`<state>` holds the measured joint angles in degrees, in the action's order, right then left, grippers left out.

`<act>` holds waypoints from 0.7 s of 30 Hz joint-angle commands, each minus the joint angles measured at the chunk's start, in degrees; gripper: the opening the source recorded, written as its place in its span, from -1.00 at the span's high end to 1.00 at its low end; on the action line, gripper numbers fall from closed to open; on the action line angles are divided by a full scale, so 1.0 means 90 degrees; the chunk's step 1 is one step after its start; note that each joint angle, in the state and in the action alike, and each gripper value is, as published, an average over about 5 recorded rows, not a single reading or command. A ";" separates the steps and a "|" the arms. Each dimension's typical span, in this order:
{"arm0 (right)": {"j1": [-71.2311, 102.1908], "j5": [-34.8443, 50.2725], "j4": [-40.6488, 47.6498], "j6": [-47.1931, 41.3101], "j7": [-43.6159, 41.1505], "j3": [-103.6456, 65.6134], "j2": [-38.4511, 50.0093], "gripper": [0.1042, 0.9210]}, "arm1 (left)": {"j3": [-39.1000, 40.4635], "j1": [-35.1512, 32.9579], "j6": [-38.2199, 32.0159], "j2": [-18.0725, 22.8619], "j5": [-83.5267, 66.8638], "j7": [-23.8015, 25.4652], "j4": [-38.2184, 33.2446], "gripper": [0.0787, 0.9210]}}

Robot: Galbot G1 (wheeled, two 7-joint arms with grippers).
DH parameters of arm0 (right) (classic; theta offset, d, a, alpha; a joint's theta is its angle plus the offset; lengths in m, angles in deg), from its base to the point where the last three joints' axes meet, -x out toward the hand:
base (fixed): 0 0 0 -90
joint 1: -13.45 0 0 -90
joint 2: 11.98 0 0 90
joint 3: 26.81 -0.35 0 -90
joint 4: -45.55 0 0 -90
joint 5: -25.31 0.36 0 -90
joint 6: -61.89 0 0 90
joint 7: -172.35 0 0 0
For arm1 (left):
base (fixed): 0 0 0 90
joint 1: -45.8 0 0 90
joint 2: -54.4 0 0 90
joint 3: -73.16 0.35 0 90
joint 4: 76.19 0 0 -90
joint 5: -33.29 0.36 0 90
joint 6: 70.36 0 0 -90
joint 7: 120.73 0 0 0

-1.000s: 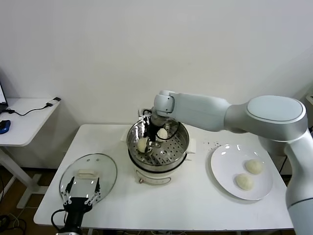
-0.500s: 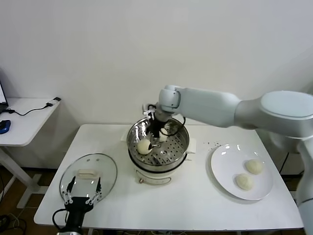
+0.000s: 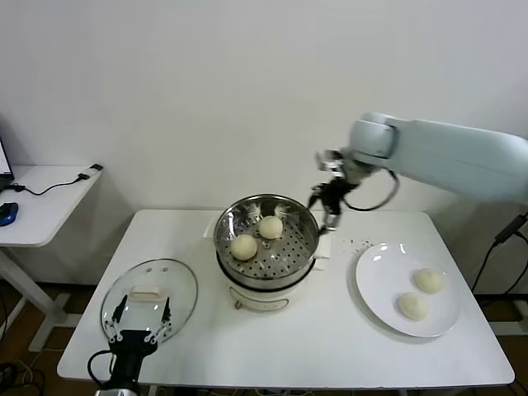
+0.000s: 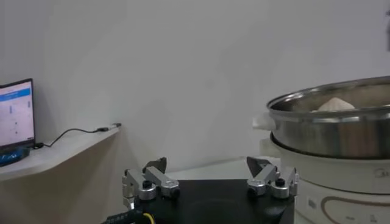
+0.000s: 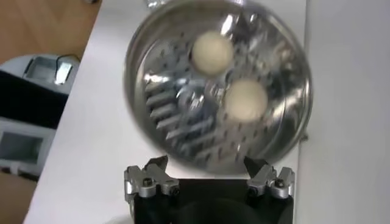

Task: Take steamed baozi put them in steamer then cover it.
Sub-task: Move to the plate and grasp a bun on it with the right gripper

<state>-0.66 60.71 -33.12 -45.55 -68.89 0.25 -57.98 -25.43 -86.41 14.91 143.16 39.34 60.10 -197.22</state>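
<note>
Two steamed baozi [image 3: 244, 246] [image 3: 271, 227] lie inside the shiny steel steamer [image 3: 307, 241] on its white pot base. From above, the right wrist view shows both baozi [image 5: 212, 51] [image 5: 246, 100] in the steamer [image 5: 167, 115]. Two more baozi [image 3: 428, 280] [image 3: 412, 306] rest on the white plate [image 3: 379, 285] at the right. My right gripper [image 3: 324, 200] hangs open and empty just right of the steamer, above its rim. The glass cover [image 3: 177, 285] lies flat at the table's front left. My left gripper [image 3: 138, 323] stays parked, open, over the cover's near edge.
A side desk [image 3: 37, 210] with a cable and a blue mouse stands at the far left, and the left wrist view shows a lit screen [image 4: 15, 112] on it. The white table [image 3: 330, 346] ends close in front. The wall is right behind the steamer.
My right gripper let go of the second baozi in the steamer, rose out and swung right past the rim. The left arm has not moved.
</note>
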 commanded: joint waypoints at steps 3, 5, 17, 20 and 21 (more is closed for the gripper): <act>0.2113 -0.2361 -0.0540 0.0340 -0.0372 -0.1329 0.2545 -0.76 | 0.0034 -0.0009 0.0065 -0.0006 0.0099 0.0005 -0.0017 -0.77; 0.2744 -0.2718 -0.0399 0.0399 -0.0400 -0.1875 0.2667 -0.76 | 0.0022 -0.0015 0.0073 -0.0004 0.0112 0.0004 -0.0016 -0.77; 0.5133 -0.3739 0.0346 0.0552 -0.0397 -0.3709 0.2595 -0.76 | 0.0035 0.0051 0.0142 0.0038 0.0238 0.0000 0.0021 -0.77; 0.5249 -0.3833 0.0549 0.0591 -0.0372 -0.3814 0.2469 -0.76 | 0.0029 0.0051 0.0139 0.0048 0.0246 -0.0004 0.0050 -0.77; 0.5259 -0.3836 0.0610 0.0593 -0.0361 -0.3822 0.2417 -0.76 | 0.0027 0.0049 0.0137 0.0054 0.0248 -0.0005 0.0062 -0.77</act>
<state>33.89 33.74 -31.58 -41.11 -71.84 -24.70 -38.26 -25.19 -85.97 16.11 143.48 41.29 60.09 -196.93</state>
